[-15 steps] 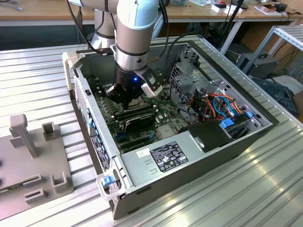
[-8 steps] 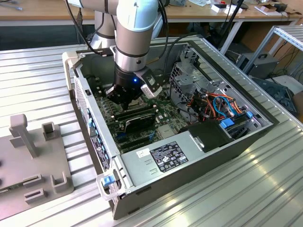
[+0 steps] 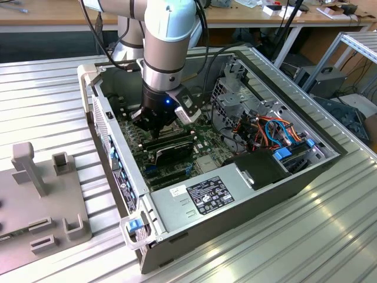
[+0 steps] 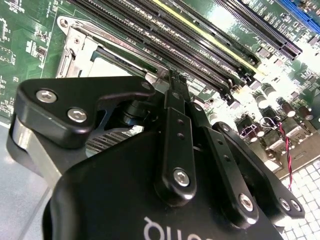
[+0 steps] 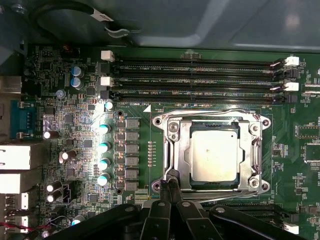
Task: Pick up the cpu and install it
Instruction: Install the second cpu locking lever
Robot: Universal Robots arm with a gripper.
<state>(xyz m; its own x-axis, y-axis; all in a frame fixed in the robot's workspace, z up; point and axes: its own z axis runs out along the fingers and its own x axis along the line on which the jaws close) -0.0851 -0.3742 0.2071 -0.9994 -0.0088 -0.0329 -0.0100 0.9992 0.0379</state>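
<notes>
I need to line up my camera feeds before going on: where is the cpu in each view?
Exterior view: hidden under the gripper inside the computer case.
First wrist view: the cpu lies flat inside the metal socket frame, next to the fingertips.
Second wrist view: a pale corner of the cpu peeks out beyond the gripper's linkage.
Shared landmark: the memory slots beside the socket.

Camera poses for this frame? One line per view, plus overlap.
Exterior view: off the arm, looking down at the open computer case; arm and claw over the motherboard.
First wrist view: on the arm, looking onto the motherboard; cpu lies in the socket frame, claw shut at its edge.
Second wrist view: on the arm, low along the claw toward the memory slots.
Shared: both wrist views show socket frame, memory slots and claw.
</notes>
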